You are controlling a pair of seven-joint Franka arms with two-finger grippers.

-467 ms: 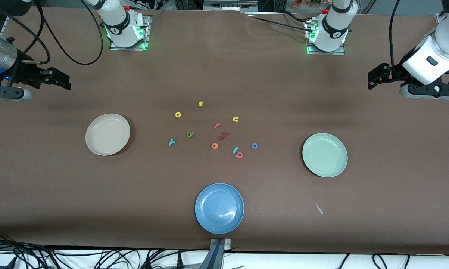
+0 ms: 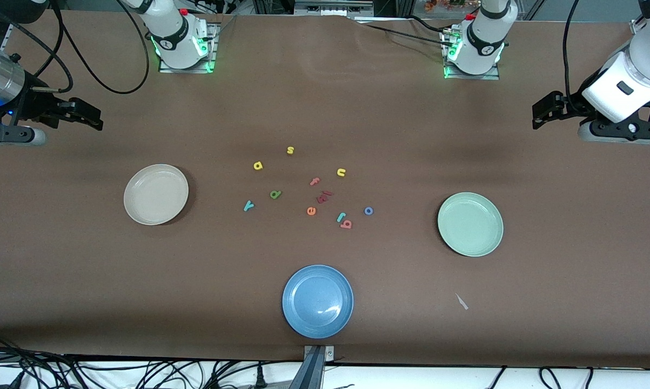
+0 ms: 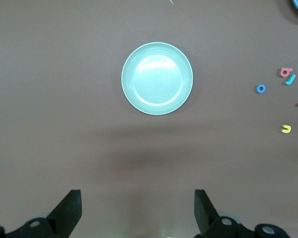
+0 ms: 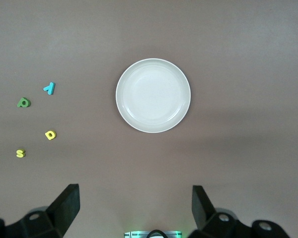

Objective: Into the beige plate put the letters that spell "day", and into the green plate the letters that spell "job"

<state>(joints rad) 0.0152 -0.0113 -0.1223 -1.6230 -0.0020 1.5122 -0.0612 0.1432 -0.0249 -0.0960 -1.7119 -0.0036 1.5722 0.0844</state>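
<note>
The beige plate (image 2: pixel 156 194) (image 4: pixel 153 95) lies bare toward the right arm's end of the table. The green plate (image 2: pixel 470 224) (image 3: pixel 157 78) lies bare toward the left arm's end. Between them sit the loose foam letters: green d (image 2: pixel 275 194), yellow a (image 2: pixel 258 166), teal y (image 2: pixel 248 205), teal j (image 2: pixel 340 217), blue o (image 2: pixel 368 210) and salmon b (image 2: pixel 347 223), which touches the j. My right gripper (image 2: pixel 95 116) (image 4: pixel 135 208) hangs open and holds nothing over bare table at its own end. At the other end, my left gripper (image 2: pixel 538 113) (image 3: pixel 138 210) is likewise open with nothing in it.
A blue plate (image 2: pixel 317 301) lies near the front camera's edge. Other letters mix with the cluster: yellow s (image 2: pixel 290 150), yellow u (image 2: pixel 341 172), pink f (image 2: pixel 315 181), orange e (image 2: pixel 311 210) and a dark red piece (image 2: pixel 325 196). A small white scrap (image 2: pixel 461 301) lies near the green plate.
</note>
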